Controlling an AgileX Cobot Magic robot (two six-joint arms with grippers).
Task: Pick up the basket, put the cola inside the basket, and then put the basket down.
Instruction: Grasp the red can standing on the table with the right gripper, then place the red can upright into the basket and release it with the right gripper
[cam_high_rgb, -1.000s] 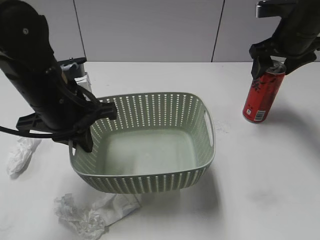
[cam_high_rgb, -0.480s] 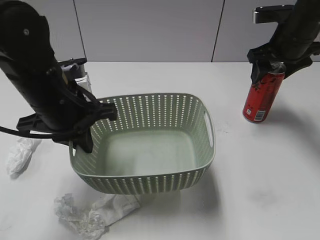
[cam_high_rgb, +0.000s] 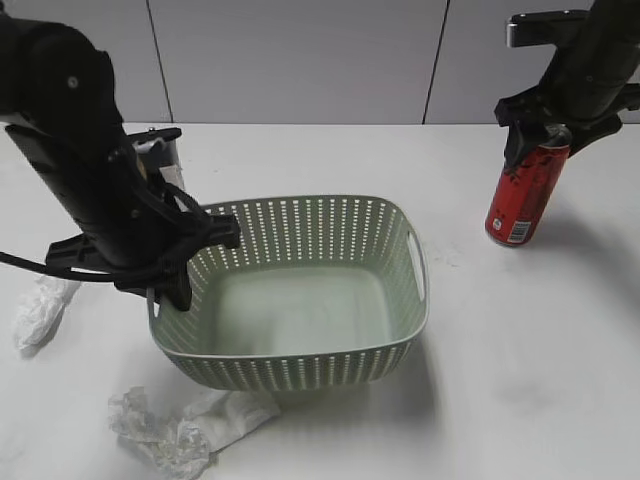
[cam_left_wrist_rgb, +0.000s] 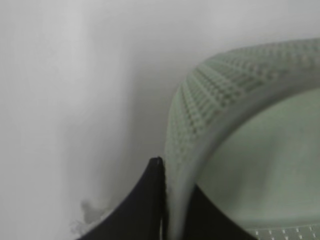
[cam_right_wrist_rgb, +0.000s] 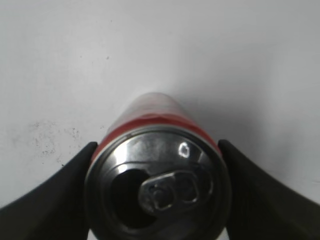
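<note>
The pale green basket (cam_high_rgb: 300, 215) is held up above the middle of the white table. My left gripper (cam_high_rgb: 170, 290) is shut on its left rim, one finger outside and one inside the wall, as the left wrist view shows (cam_left_wrist_rgb: 172, 200) with the basket wall (cam_left_wrist_rgb: 200, 110) between the jaws. The red cola can (cam_high_rgb: 522, 195) stands at the far right, leaning a little. My right gripper (cam_high_rgb: 545, 135) is shut around its silver top. In the right wrist view the fingers (cam_right_wrist_rgb: 157, 150) press both sides of the cola (cam_right_wrist_rgb: 157, 190), whose top is opened.
Crumpled white wrappers lie in front of the basket (cam_high_rgb: 175, 430) and at the left edge (cam_high_rgb: 40, 305). A white object (cam_high_rgb: 160, 150) stands partly hidden behind the left arm. A grey panelled wall closes the table's back.
The left arm has come down a little, carrying the basket's left rim with it. The right gripper has settled slightly lower round the cola's top.
</note>
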